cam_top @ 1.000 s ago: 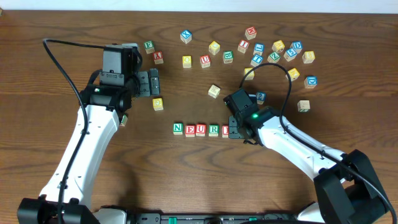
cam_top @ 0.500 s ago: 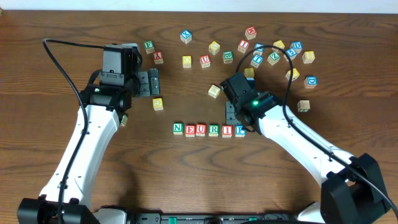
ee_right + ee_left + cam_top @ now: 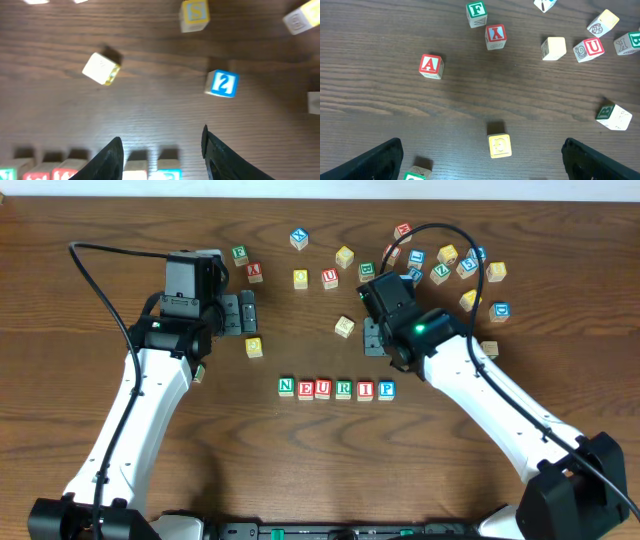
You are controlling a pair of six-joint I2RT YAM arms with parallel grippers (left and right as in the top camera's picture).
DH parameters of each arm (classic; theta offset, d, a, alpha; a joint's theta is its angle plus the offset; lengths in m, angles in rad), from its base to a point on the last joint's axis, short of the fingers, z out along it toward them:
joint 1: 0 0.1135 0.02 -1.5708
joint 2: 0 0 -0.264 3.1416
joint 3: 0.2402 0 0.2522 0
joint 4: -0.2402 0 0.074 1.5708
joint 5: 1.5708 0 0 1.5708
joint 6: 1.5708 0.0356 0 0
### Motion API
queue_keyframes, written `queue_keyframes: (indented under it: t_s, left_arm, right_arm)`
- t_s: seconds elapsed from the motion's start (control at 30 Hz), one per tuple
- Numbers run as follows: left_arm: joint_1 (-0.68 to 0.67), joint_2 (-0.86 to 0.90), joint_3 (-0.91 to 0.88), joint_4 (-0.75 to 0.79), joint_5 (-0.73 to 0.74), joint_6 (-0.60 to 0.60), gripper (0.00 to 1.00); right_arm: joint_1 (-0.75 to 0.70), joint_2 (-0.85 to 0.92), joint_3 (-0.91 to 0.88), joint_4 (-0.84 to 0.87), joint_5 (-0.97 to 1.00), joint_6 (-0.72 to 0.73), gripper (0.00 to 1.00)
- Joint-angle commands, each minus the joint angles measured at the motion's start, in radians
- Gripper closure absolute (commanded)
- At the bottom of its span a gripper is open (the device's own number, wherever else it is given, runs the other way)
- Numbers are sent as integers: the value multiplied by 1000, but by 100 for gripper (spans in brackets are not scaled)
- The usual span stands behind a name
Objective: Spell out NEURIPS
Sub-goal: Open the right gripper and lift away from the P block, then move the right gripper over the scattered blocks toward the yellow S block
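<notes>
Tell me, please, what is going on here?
NEURIPS is being spelled out with lettered cubes. Six of them, N E U R I P, stand in a row at the front. The right pincer hovers open and empty just behind the row's P end. An S cube lies loose farther back among the spares, not yet added. The left pincer hangs open off to the side, holding nothing.

Right wrist view. Cube row (image 3: pixel 50 171), below-left of the blue 2 cube (image 3: pixel 221 83), is cut by the lower edge, its letters half-shown. Pale cube (image 3: pixel 314 103), right of it, is cropped.
</notes>
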Motion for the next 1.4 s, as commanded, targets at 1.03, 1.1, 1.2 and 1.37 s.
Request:
queue_keyframes:
  t_s: [1.03,1.1,1.2,1.37]
  left_arm:
    - [4,-16,24,0,-5,10,0]
    - [4,-16,24,0,-5,10,0]
    - [4,-16,24,0,-5,10,0]
    - [4,-16,24,0,-5,10,0]
  right_arm:
    - [-244,-18,20,18,84,-56,54]
    - [-249,-18,20,18,84,-59,54]
    - [-256,-17,20,18,85,-64,54]
    - [-271,-17,19,15,87,-66,54]
